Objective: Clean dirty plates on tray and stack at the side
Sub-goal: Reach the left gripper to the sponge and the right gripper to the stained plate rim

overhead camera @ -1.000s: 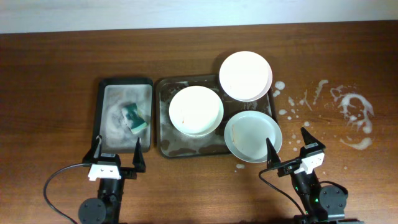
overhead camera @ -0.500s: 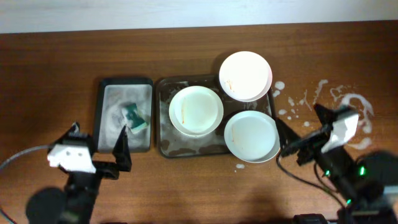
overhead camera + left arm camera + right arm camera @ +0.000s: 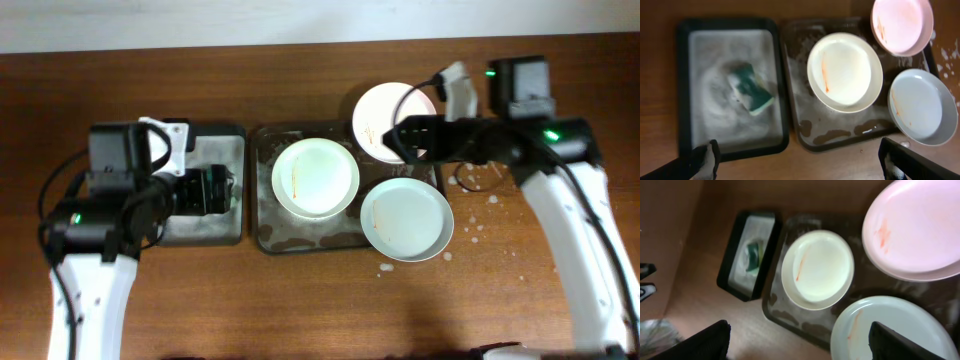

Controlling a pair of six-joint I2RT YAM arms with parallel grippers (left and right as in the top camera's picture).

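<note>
Left tool (image 3: 799, 150) spread above sponge tray (image 3: 682, 90), right tool (image 3: 800, 327) spread over plates (image 3: 817, 270)

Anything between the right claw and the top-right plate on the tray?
Nothing visible. The right claw hangs open over the top-right plate, overlapping its edge in the overhead view. The right wrist view shows that plate uncovered, with no other object across it.

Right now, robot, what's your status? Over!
Left gripper open over sponge. Right gripper open over far plate. Three streaked plates on tray, none stacked. Nothing blocking.
</note>
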